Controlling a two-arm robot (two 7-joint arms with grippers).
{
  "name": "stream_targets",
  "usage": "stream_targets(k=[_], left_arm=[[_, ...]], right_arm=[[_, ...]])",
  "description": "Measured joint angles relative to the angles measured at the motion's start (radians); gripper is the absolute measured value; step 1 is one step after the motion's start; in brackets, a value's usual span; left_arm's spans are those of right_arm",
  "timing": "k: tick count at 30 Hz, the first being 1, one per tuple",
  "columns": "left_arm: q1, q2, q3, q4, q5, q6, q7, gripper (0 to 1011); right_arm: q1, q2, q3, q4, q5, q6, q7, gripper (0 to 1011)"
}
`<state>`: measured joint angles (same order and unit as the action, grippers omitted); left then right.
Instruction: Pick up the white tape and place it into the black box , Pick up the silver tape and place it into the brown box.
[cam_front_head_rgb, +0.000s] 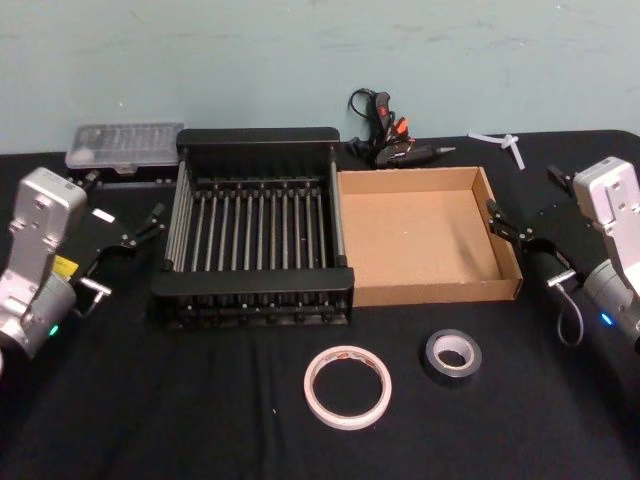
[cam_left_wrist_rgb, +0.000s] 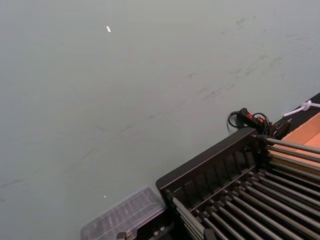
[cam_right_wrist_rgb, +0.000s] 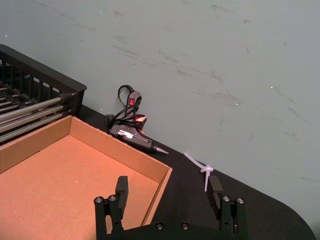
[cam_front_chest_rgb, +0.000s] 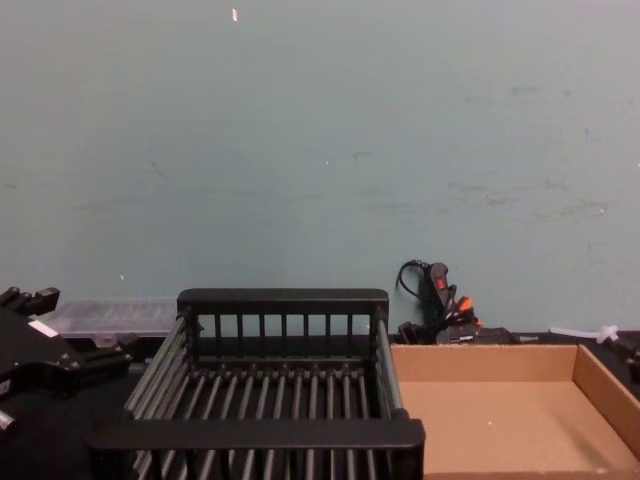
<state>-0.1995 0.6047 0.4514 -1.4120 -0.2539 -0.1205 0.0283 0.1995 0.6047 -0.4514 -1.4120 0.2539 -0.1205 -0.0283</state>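
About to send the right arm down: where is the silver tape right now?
In the head view the silver tape lies flat on the black table, in front of the brown box, just right of the white tape and apart from it.

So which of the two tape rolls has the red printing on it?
The white tape, the wide flat roll nearer the black box. The silver tape to its right is smaller, thicker and plain grey.

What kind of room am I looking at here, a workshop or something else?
Probably a workshop or test bench: a table draped in black cloth against a bare scuffed wall, with a glue gun and a clear parts case at the back.
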Motion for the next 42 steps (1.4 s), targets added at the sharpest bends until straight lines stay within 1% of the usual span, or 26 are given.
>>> stream_targets(k=[39,42], left_arm=[[0.0,0.0,0.0,0.0,0.0,0.0,0.0,1001],[0.0,0.0,0.0,0.0,0.0,0.0,0.0,1001]], right_arm=[[0.0,0.0,0.0,0.0,0.0,0.0,0.0,1002],[0.0,-0.004,0.004,0.0,0.0,-0.001,0.005,1002]])
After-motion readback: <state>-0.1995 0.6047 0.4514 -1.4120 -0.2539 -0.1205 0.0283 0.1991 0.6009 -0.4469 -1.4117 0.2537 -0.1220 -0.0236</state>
